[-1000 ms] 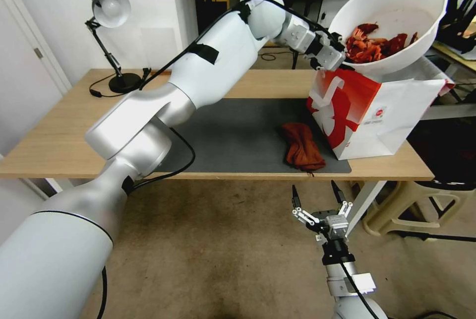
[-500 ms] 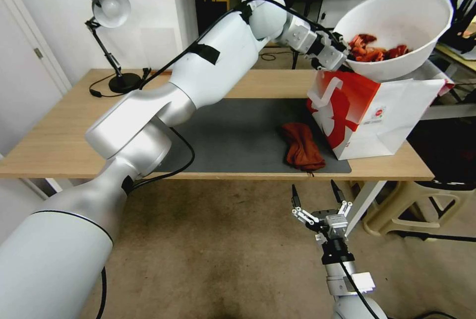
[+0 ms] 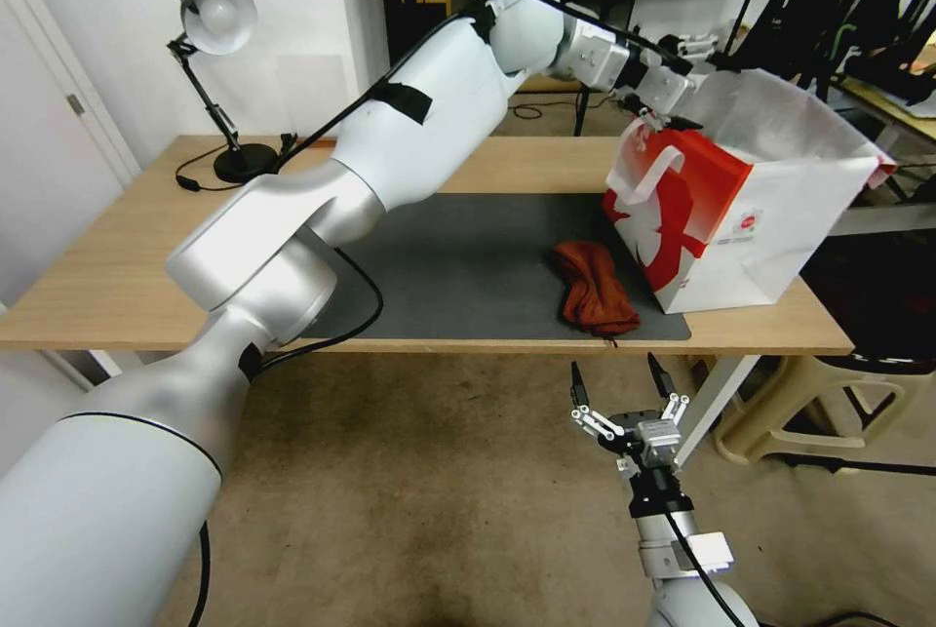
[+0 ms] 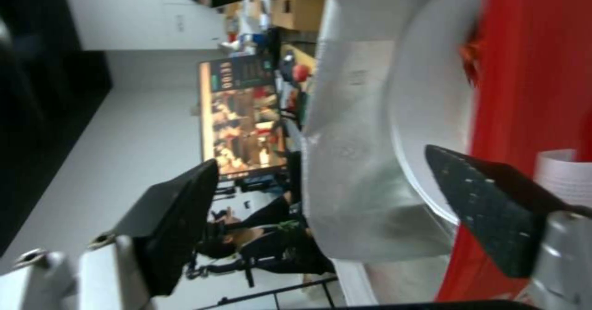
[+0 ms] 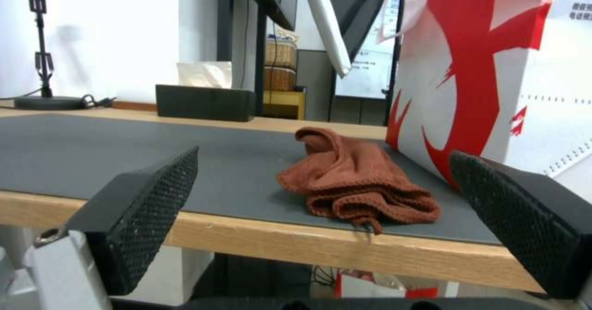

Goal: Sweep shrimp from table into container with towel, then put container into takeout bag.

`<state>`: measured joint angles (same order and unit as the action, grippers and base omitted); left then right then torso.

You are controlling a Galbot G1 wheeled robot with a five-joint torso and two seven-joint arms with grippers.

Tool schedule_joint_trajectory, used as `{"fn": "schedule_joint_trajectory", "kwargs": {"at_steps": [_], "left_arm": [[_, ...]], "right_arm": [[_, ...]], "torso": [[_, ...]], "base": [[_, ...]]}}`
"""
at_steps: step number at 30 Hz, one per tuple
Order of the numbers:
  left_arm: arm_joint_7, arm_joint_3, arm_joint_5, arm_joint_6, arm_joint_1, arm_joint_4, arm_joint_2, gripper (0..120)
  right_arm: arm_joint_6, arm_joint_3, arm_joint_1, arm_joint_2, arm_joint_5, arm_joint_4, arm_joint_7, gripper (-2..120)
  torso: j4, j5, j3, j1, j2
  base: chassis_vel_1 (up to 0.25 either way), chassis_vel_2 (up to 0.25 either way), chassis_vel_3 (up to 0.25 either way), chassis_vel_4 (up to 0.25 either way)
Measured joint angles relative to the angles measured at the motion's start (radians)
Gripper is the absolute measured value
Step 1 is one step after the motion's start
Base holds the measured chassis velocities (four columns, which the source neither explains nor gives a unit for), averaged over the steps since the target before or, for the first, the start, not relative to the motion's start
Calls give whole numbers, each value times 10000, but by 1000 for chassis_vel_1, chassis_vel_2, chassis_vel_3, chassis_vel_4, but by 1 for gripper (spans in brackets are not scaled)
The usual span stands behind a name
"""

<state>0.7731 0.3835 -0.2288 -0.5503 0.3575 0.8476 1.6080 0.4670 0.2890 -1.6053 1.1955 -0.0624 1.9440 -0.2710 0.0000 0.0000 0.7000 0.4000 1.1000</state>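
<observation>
The red and white takeout bag (image 3: 721, 217) stands at the table's (image 3: 117, 286) right end, partly on the dark mat (image 3: 468, 256). My left gripper (image 3: 690, 86) is open at the bag's mouth. In the left wrist view it (image 4: 321, 159) is spread wide above the white container (image 4: 425, 106), which sits inside the bag (image 4: 530, 92); a bit of red-orange shrimp (image 4: 470, 58) peeks over its rim. The rust-brown towel (image 3: 595, 291) lies bunched on the mat beside the bag (image 5: 487, 69). My right gripper (image 3: 624, 383) is held open in front of the table's front edge, facing the towel (image 5: 354, 180).
A desk lamp (image 3: 219, 18) stands at the table's far left corner with its cord trailing. A black tissue box (image 5: 203, 102) sits at the back of the table. A beige stool (image 3: 809, 412) stands on the floor under the right end.
The container with the shrimp went down from above the bag into it. My left gripper let go of its rim and now stands open at the bag's mouth.
</observation>
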Motion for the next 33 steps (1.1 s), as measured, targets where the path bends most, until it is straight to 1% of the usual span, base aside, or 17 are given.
{"fn": "schedule_joint_trajectory", "kwargs": {"at_steps": [2, 5, 6, 9, 10, 12, 14, 16, 17, 20, 24, 25, 27, 29, 30, 32, 33], "left_arm": [[-347, 83, 314, 111, 9, -51, -2, 92], [-2120, 862, 2023, 699, 7, -72, -1, 100], [-2120, 862, 2023, 699, 7, -72, -1, 100], [-4741, 1723, 4344, 1396, -192, 199, 4, 100], [-4741, 1723, 4344, 1396, -192, 199, 4, 100], [-6608, 2080, 5884, 1934, -455, 542, 0, 100], [-6982, 2140, 6223, 2043, -517, 634, -4, 100], [-9218, 2307, 7997, 2702, -977, 1277, -198, 100], [-9218, 2307, 7997, 2702, -977, 1277, -198, 100], [-11510, 2176, 9672, 3639, -1626, 2599, -779, 100], [-12053, 1695, 10512, 3930, -2505, 3896, -1859, 100], [-12053, 1695, 10512, 3930, -2505, 3896, -1859, 100], [-11952, 1425, 10609, 3939, -3011, 4487, -2528, 100], [-11665, 1086, 10711, 3938, -3879, 5722, -3643, 100], [-11665, 1086, 10711, 3938, -3879, 5722, -3643, 100], [-11317, 602, 10580, 3933, -5020, 7116, -4906, 100], [-11317, 602, 10580, 3933, -5020, 7116, -4906, 100]], "right_arm": [[-3, -1, 35, -8, -22, -27, -4, 100], [-27, 11, 116, -44, -96, -47, -18, 100], [-27, 11, 116, -44, -96, -47, -18, 100], [-40, 81, 122, -108, -143, 0, -54, 100], [-40, 81, 122, -108, -143, 0, -54, 100], [-40, 119, 93, -125, -153, 54, -72, 100], [-39, 126, 83, -124, -154, 72, -76, 100], [-15, 149, 17, -98, -155, 182, -102, 100], [-15, 149, 17, -98, -155, 182, -102, 100], [15, 203, -145, 8, -153, 443, -117, 100], [21, 274, -252, 116, -127, 660, -117, 100], [21, 274, -252, 116, -127, 660, -117, 100], [-13, 283, -191, 156, -134, 690, -117, 100], [-45, 298, -99, 245, -103, 704, -119, 100], [-45, 298, -99, 245, -103, 704, -119, 100], [-47, 343, -160, 363, 19, 790, -120, 100], [-47, 343, -160, 363, 19, 790, -120, 100]], "torso": [[1, 0, 0, 0, 0], [-1, 1, 0, 0, 0], [-1, 1, 0, 0, 0], [-3, 2, -1, 0, 1], [-3, 2, -1, 0, 1], [0, 1, 0, 0, 0], [0, 1, 0, 0, 0], [-3, 1, 0, 0, 0], [-3, 1, 0, 0, 0], [-1, 0, 0, 0, -1], [-3, -2, 0, -1, 0], [-3, -2, 0, -1, 0], [1, -5, 0, 0, 0], [3, -6, 0, 3, 0], [3, -6, 0, 3, 0], [-5, -7, -1, -1, 0], [-5, -7, -1, -1, 0]], "base": [[0, 0, 0, 0], [0, 0, 0, 0], [0, 0, 0, 0], [0, 0, 0, 0], [0, 0, 0, 0], [0, 0, 0, 0], [0, 0, 0, 0], [0, 0, 0, 0], [0, 0, 0, 0], [0, 0, 0, 0], [0, 0, 0, 0], [0, 0, 0, 0], [0, 0, 0, 0], [0, 0, 0, 0], [0, 0, 0, 0], [0, 0, 0, 0], [0, 0, 0, 0]]}}
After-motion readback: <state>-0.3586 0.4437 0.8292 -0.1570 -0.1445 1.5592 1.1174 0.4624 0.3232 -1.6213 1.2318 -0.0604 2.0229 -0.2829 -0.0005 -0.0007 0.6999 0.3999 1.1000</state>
